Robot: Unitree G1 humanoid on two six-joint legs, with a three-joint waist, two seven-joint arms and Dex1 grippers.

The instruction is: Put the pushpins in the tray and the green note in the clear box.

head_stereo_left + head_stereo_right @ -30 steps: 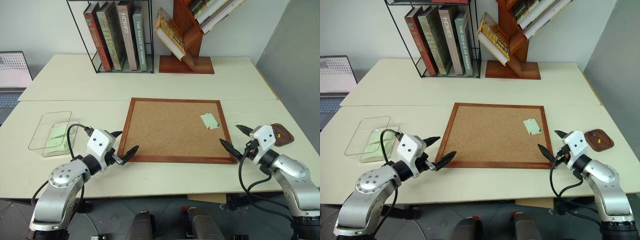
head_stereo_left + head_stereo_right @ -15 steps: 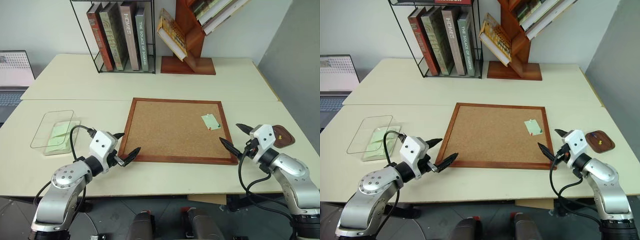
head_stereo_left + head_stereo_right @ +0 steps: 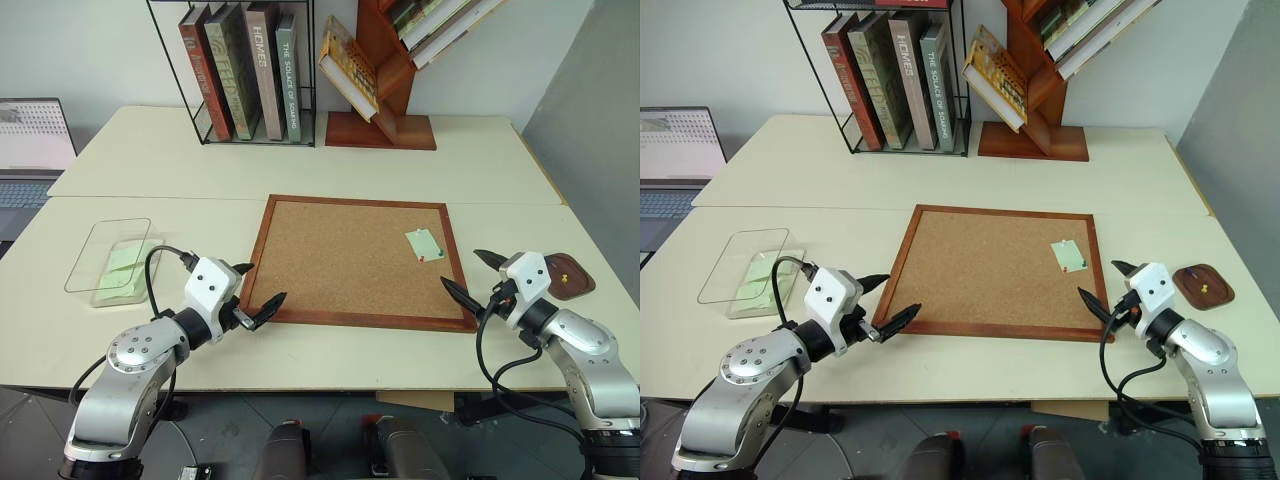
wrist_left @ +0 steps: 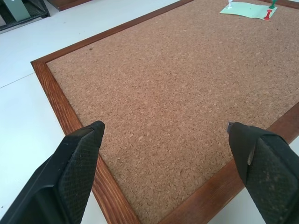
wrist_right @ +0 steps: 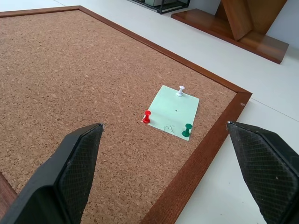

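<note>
Three pushpins [image 5: 146,116] hold green note [image 5: 172,112], ahead of open right gripper [image 5: 163,172].

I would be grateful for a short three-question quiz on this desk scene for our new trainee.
1. True or false: the green note is still pinned to the corkboard.
2. Which pin colours hold the note? A) red, white, green B) blue, black, yellow C) orange only
3. Fill in: a yellow pushpin already lies in the ____.

Key
1. True; it sits near the board's right edge.
2. A: red pin, white pin, green pin.
3. Tray, right of the right gripper. Both it and the left gripper are open and empty; the clear box sits at the left.
</note>
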